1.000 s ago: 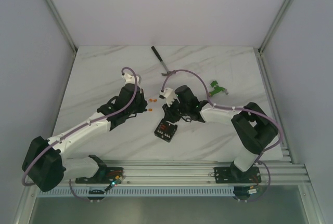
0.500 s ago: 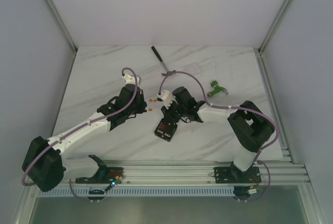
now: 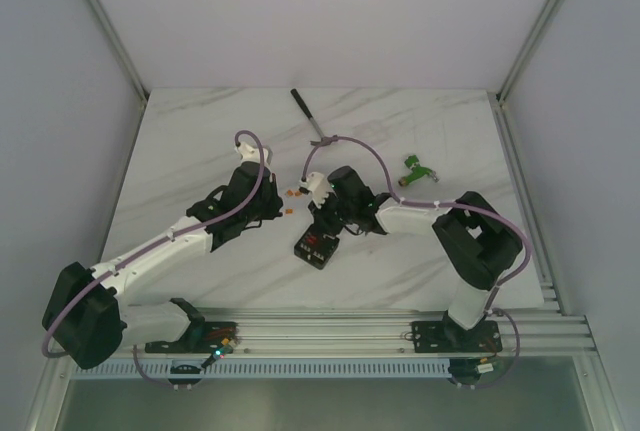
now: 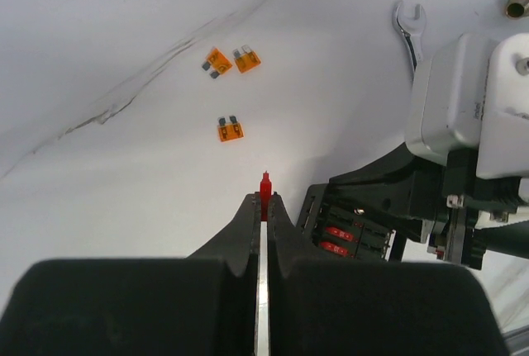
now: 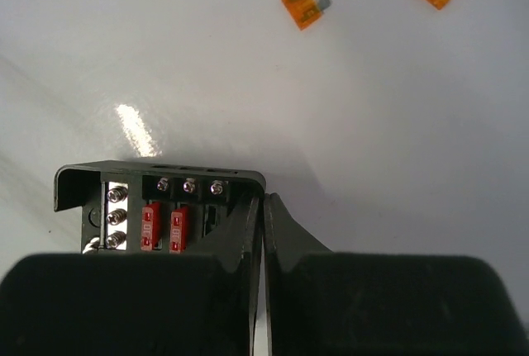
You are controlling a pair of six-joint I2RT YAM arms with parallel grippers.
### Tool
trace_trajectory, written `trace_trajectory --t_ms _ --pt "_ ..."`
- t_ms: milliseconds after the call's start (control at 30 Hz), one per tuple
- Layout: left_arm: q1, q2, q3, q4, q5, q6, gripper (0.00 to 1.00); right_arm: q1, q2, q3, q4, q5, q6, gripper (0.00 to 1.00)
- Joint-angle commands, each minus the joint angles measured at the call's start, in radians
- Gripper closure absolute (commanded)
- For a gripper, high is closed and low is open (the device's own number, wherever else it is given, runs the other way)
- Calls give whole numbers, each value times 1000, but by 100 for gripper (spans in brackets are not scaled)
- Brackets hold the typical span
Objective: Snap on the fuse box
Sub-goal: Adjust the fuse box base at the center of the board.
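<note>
Black plastic, the fuse box [image 3: 318,247] sits near the middle of the bench [image 3: 200,141], close in front of the right arm. Two red fuses [image 5: 150,224] stand in its slots beside silver screws [image 5: 188,184]; their markings are too small to read. The right claw [image 5: 263,206] is pressed together, tips at the box's corner. The left claw [image 4: 263,201] pinches a small red fuse [image 4: 265,184]. Three orange fuses [image 4: 230,129] lie loose on white, grey-veined marble, with pale walls [image 3: 320,11] around it.

The right gripper [image 5: 263,206], open a second ago, now pinches the side wall of the fuse box [image 3: 314,248]. In the top view the right arm [image 3: 405,216] sits further left in the frame, and the box with it, slightly.
</note>
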State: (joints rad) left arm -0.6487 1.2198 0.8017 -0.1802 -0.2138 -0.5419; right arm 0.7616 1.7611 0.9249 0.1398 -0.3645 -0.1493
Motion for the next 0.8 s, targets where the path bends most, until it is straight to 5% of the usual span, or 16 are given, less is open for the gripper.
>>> trace_trajectory --t_ms 0,300,767 --pt "4 -11 16 -16 16 -11 100 7 -40 -18 36 101 71 100" --pt "4 -22 14 -24 35 -29 100 50 -176 -106 -20 567 447 100" --pt "-28 1 18 -26 54 -75 100 221 -63 25 -255 947 1062 100"
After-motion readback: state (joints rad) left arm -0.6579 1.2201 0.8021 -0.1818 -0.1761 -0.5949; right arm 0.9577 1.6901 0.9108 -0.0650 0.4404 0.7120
